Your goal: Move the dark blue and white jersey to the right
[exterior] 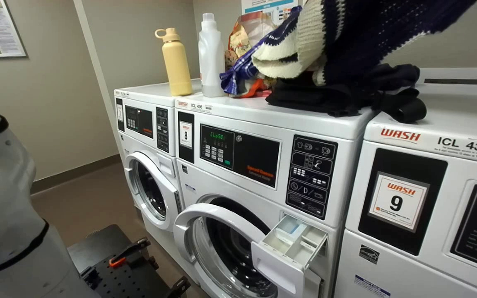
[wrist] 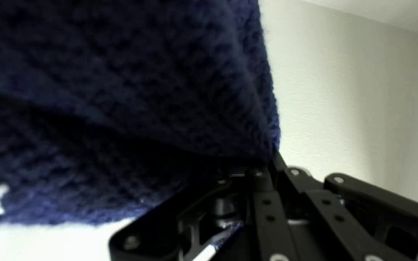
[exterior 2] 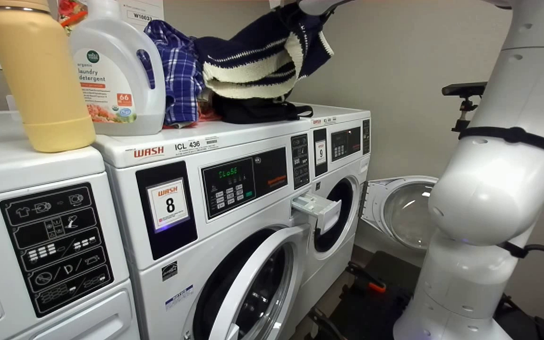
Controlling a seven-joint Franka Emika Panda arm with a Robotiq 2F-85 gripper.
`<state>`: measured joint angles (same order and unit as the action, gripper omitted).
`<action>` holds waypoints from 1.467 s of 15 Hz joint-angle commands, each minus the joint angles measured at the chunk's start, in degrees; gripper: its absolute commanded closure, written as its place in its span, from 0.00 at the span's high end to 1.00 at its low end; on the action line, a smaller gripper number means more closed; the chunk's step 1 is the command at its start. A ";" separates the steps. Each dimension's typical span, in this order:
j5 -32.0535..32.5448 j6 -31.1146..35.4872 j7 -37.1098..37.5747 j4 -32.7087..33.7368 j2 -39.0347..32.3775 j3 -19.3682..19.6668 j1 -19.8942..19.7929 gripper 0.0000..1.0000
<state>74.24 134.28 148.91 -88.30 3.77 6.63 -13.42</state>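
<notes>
Jersey (exterior 2: 258, 61) — dark blue-and-white knit — is hanging bunched above washer 8 (exterior: 278, 203); Robotiq gripper (wrist: 272, 160) is pinching its navy end. Lower folds sagging over black strapped item (exterior: 317, 99); high hold presumably serving to drag striped part clear of blue plaid cloth (exterior 2: 181, 71), rightward.

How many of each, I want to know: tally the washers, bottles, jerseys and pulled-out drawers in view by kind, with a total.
Washers: 3 (washer 7, washer 8, washer 9)
Bottles: 2 (yellow bottle, detergent bottle)
Jerseys: 1 (dark blue and white jersey)
Pulled-out drawers: 1 (drawer of washer 8)
Total: 7
</notes>
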 commanded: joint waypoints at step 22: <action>-9.89 30.85 -0.06 1.37 -10.27 2.41 0.43 0.78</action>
<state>62.51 164.72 148.85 -82.23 -11.97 8.96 -13.71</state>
